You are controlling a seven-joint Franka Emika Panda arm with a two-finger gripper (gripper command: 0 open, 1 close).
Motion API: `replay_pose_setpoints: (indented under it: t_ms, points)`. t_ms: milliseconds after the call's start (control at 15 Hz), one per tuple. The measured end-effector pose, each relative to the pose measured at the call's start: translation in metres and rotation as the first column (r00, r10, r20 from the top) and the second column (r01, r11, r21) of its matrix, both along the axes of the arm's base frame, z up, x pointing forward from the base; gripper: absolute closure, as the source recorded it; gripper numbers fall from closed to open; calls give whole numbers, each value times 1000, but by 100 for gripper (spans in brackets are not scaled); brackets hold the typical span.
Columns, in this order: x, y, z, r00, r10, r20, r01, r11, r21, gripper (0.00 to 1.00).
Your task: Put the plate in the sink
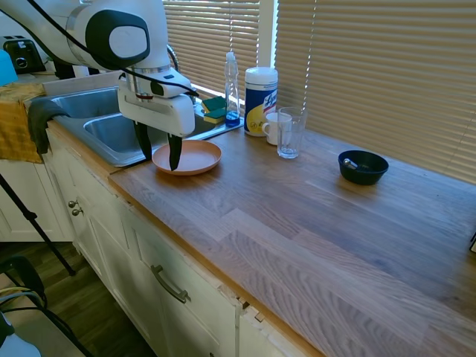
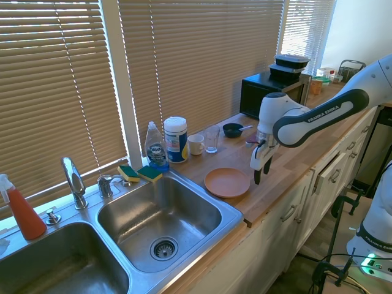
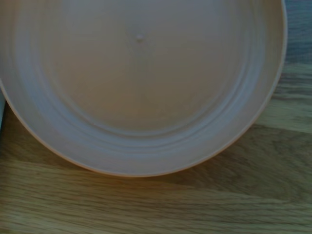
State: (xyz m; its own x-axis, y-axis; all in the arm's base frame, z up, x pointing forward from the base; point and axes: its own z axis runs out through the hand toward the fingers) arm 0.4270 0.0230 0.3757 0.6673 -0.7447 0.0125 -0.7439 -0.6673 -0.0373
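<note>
The wooden tabletop (image 1: 312,216) runs along a window wall, with the sink (image 2: 202,242) set into one end. The sink has two steel basins, a chrome faucet (image 2: 75,182) behind them and a drain in the nearer basin. A black microwave (image 2: 269,92) stands at the tabletop's far end in the second exterior view, with dark containers stacked on it.

The white arm reaches over the tabletop's front edge beside the sink. Its jaws (image 1: 157,151) point down, spread moderately wide and holding nothing, just in front of the plate and higher than its rim.

The plate (image 1: 190,157) lies flat on the tabletop, just beside the sink's rim and near the front edge. In the wrist view the plate (image 3: 141,83) fills most of the picture, bare inside.

Along the back edge by the sink stand a wipes canister (image 1: 261,91), a soap bottle (image 1: 232,88), a white mug (image 1: 274,128) and a clear glass (image 1: 290,132). Two sponges (image 2: 139,173) rest on the sink's back rim. A small dark bowl (image 1: 363,166) sits well apart from the plate, toward the back edge. A red spray bottle (image 2: 21,211) stands at the sink's far end.
</note>
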Motion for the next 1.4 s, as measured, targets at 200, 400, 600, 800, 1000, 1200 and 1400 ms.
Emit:
replay_pose_setpoints:
  t_ms: [200,400,600,800,1000,1200,1400]
  points:
    - [2,-2,1,1000,-6,16,6,1000,6,0]
    - [11,-20,6,996,-13,84,10,999,35,0]
    - [32,-48,1,991,-7,135,-2,998,66,0]
    - [66,-67,-9,989,18,146,-32,995,94,0]
    - [102,-74,-18,990,68,125,-83,990,116,0]
    - [128,-76,-30,991,115,66,-123,983,136,0]
    - [142,-71,-38,985,173,12,-173,972,157,0]
